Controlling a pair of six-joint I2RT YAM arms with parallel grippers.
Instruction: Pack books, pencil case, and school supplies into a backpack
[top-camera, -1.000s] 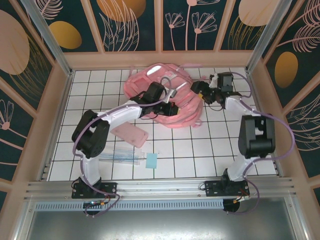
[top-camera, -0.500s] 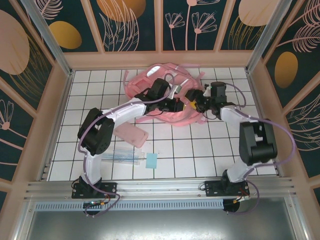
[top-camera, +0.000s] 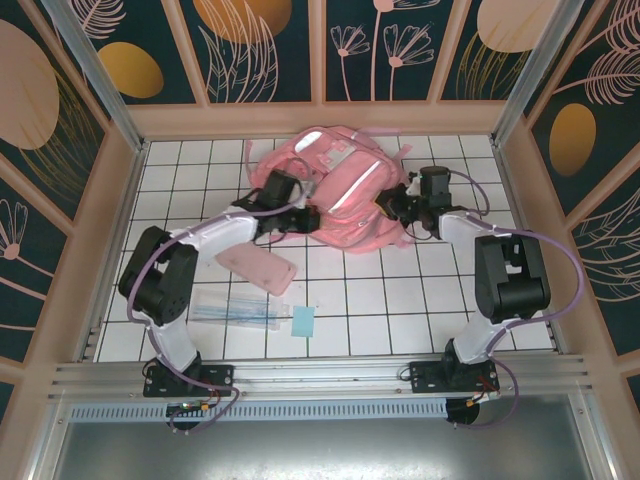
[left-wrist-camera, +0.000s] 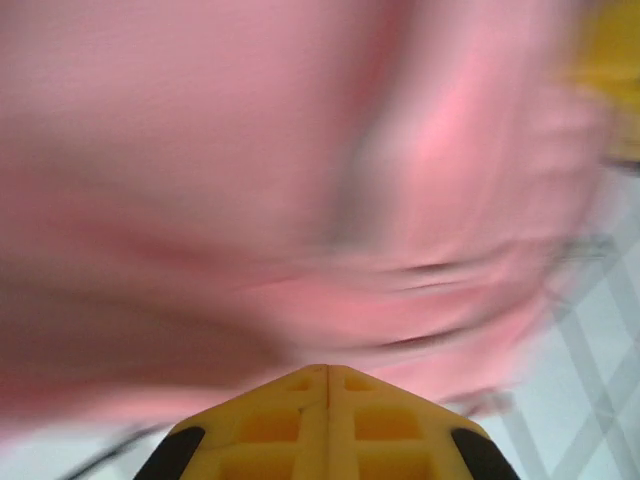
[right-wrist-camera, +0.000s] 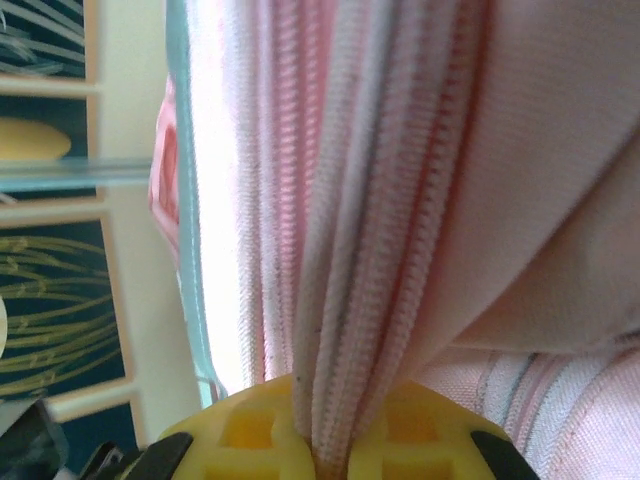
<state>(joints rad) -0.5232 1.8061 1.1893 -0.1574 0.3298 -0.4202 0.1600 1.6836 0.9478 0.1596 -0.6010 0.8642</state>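
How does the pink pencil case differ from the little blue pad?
The pencil case is pale pink, oblong and round-cornered; the pad is light blue, squarish. The pencil case is clearly bigger than the pad. Both lie flat on the table, outside the backpack.

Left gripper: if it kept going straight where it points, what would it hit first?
The large pink fabric backpack, apparently just ahead of the left gripper; the blurred view leaves depth unclear.

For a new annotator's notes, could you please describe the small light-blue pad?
From the large pink fabric backpack, look toward the arm bases, past the flat pink oblong pouch. Beside the long clear plastic packet lies the small light-blue pad: the only square thing.
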